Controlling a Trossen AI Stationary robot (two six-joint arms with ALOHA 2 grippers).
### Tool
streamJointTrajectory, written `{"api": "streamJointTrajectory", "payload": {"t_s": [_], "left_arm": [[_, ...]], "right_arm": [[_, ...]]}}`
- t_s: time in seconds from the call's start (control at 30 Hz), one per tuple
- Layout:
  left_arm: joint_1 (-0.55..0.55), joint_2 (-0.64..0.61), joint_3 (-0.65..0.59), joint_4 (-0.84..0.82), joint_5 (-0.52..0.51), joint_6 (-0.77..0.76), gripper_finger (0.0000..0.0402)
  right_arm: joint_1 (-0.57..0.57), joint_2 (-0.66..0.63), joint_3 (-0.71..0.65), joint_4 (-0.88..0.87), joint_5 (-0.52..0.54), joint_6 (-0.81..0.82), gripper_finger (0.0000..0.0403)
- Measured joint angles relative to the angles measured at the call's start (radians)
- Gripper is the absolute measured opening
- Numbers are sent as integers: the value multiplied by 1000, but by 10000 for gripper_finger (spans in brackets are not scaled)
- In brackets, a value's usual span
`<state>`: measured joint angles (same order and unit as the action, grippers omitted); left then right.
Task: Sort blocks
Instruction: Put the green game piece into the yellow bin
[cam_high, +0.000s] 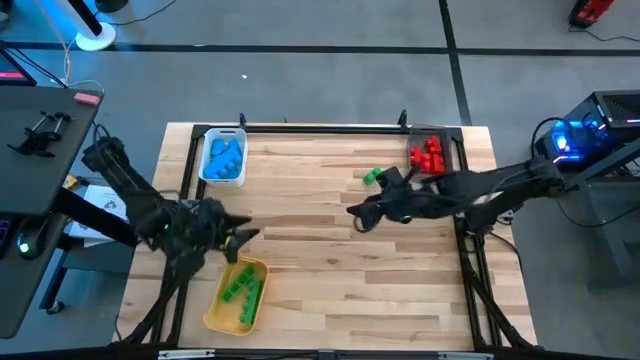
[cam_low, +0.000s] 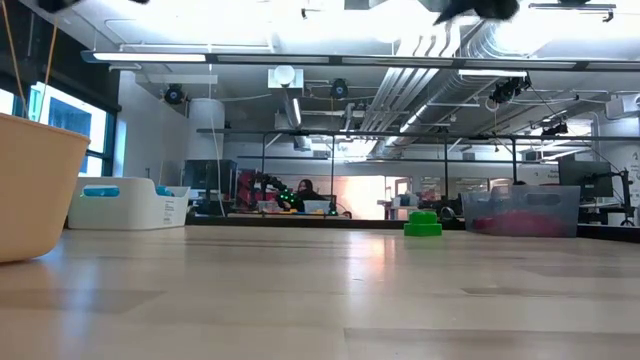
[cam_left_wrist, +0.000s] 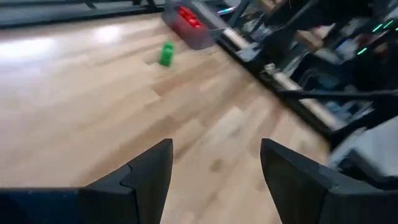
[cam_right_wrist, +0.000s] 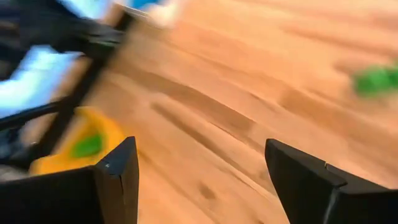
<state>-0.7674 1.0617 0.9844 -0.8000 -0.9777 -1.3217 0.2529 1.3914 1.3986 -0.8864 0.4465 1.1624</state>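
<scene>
One loose green block (cam_high: 372, 177) lies on the table near the far right, also seen in the low view (cam_low: 422, 223) and both wrist views (cam_left_wrist: 166, 53) (cam_right_wrist: 375, 79). More green blocks (cam_high: 240, 288) sit in the yellow tray (cam_high: 215, 312). Blue blocks (cam_high: 225, 157) fill the white tray (cam_high: 205, 172), and red blocks (cam_high: 428, 156) the grey tray (cam_high: 447, 150). My left gripper (cam_high: 245, 238) (cam_left_wrist: 216, 146) hangs open over the yellow tray's far end, holding nothing. My right gripper (cam_high: 357, 215) (cam_right_wrist: 201, 143) stands open above mid-table, nearer than the loose green block.
A black frame rail (cam_high: 320, 128) runs round the tabletop. The bare wood (cam_high: 340, 280) between the trays carries nothing but the loose block. A desk with gear (cam_high: 40, 140) stands off the table's left, and a lit computer (cam_high: 575, 135) off its right.
</scene>
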Motion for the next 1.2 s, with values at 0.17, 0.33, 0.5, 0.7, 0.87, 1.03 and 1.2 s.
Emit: {"api": "streamJointTrajectory", "payload": {"t_s": [0.17, 0.33, 0.5, 0.7, 0.87, 1.03, 1.2], "left_arm": [[192, -31, 0, 62, 107, 275, 227], [439, -33, 0, 328, 360, 640, 227], [661, -27, 0, 568, 627, 837, 227], [852, -30, 0, 576, 663, 855, 227], [997, -21, 0, 570, 766, 892, 227], [1182, 30, 0, 592, 965, 973, 227], [1353, 113, 0, 597, 1211, 1019, 227]], "right_arm": [[-125, 92, -81, -40, -82, 141, 249], [-432, 175, -160, -21, -269, 22, 249], [-711, 249, -190, 10, -356, -109, 249], [-874, 315, -192, 46, -498, -252, 249], [-901, 338, -191, 65, -516, -263, 249], [-891, 365, -191, 42, -536, -210, 249], [-863, 396, -191, 53, -532, -60, 249]]}}
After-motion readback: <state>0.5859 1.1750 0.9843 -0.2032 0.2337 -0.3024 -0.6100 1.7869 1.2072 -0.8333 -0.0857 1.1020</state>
